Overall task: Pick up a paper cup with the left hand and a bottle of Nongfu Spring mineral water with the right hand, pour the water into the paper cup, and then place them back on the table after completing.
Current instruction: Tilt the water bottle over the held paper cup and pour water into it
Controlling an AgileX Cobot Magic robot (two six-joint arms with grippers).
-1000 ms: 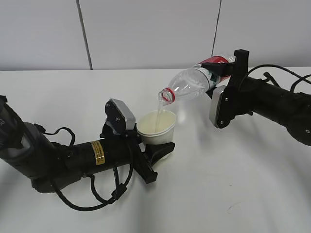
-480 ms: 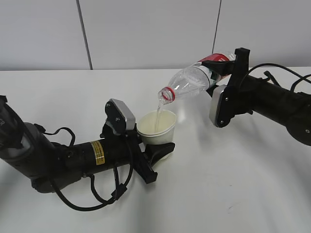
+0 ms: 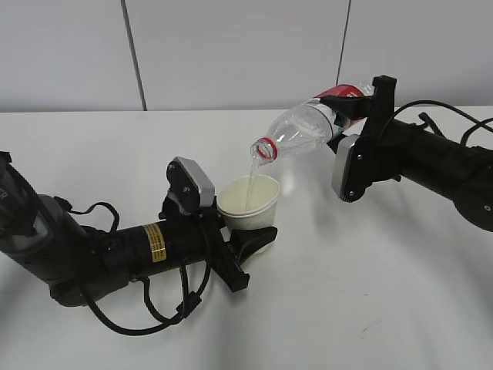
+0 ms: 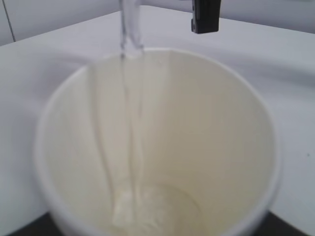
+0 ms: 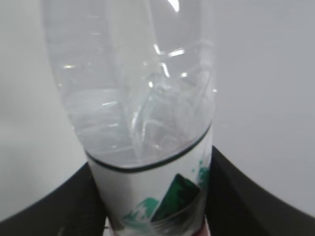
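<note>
Above the paper cup (image 3: 248, 203) at its one o'clock, the Nongfu Spring bottle (image 3: 308, 129) tilts mouth-down, water (image 3: 251, 171) streaming in; right hand (image 3: 356, 116) clamps its base, left hand (image 3: 235, 250) grips the cup off the table (image 3: 370, 293).

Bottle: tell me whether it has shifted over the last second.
No. The bottle has stayed still against the wall seam behind it; mouth remains above the paper cup.
</note>
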